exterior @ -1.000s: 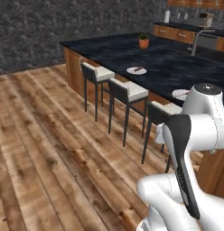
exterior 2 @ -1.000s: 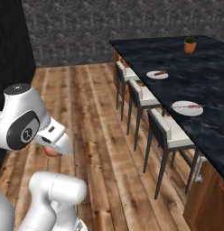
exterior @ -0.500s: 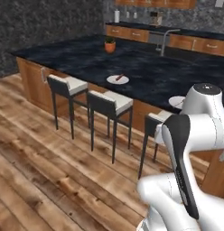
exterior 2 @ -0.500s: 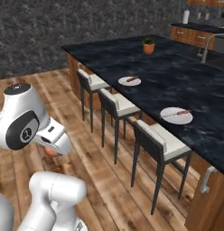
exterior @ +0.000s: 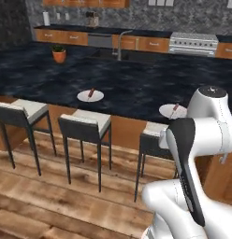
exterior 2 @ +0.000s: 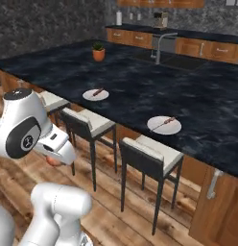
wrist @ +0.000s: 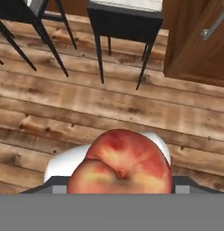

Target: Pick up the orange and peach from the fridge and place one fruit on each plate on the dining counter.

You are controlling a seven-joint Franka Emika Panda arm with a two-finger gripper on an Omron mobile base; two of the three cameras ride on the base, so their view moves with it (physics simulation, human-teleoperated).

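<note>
Two plates (exterior: pixel 90 96) (exterior: pixel 173 111); one peach (wrist: pixel 120 163), seemingly gripped.

No legible text, labels, brands or numbers on anything.

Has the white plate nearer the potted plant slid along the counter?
No. The plate still lies by the dining counter's edge above the same stool; the whole view shifted, so the camera moved.

Wood plank floor (wrist: pixel 109 103); dark-framed stools (exterior: pixel 85 128) with pale seats. Brown wooden cabinets (exterior: pixel 136 43) against grey stone wall (exterior: pixel 192 16). Potted plant (exterior 2: pixel 98 52).
</note>
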